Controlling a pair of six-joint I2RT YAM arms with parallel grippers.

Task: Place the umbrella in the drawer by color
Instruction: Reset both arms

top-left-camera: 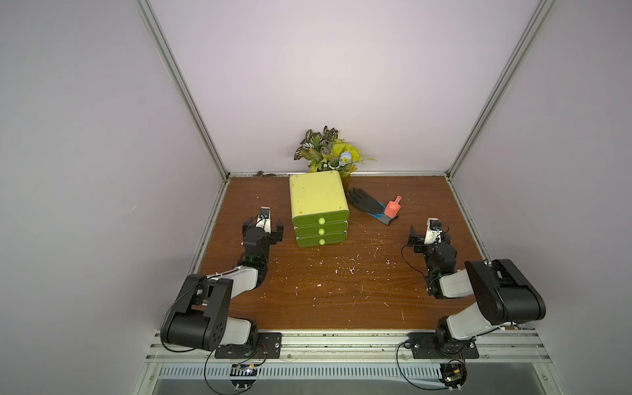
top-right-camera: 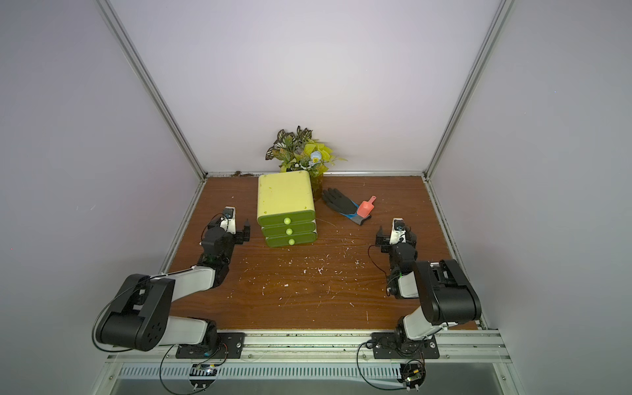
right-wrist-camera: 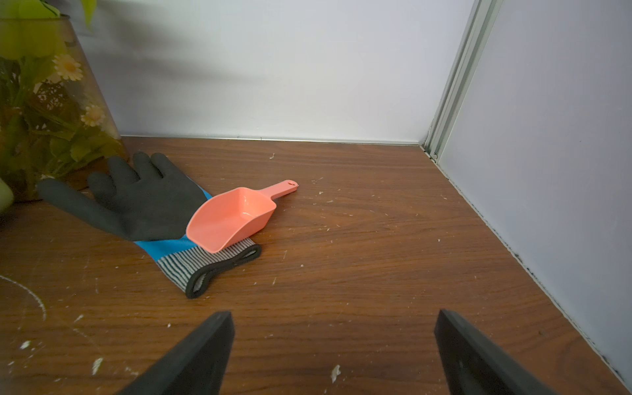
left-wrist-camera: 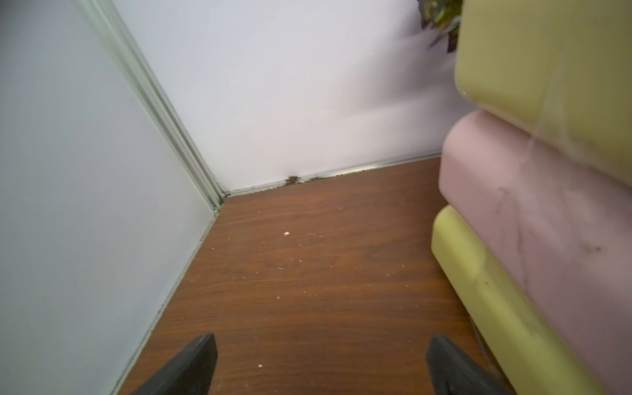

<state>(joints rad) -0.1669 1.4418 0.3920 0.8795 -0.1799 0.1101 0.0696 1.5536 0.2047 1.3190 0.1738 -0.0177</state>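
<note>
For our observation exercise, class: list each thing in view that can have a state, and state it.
Plastic three-drawer chest with green fronts: all drawers shut.
Black-and-blue fabric work glove: lying flat on the wooden table.
Salmon-pink plastic scoop: hollow up, resting on the glove's cuff.
Left gripper: open, empty.
Right gripper: open, empty.

The drawer unit (top-left-camera: 318, 201) stands at the back middle of the counter (top-left-camera: 342, 290), its three drawers stacked one on another and facing the front, and the plant (top-left-camera: 328, 150) stands directly behind it. Just to the right of the unit lies the glove (top-left-camera: 367, 203), fingers toward the plant, and the scoop (top-left-camera: 392, 207) rests partly on its cuff end. The left claw (top-left-camera: 263, 225) is just left of the unit's front; the right claw (top-left-camera: 429, 232) is before the glove, a little to the right.
</note>
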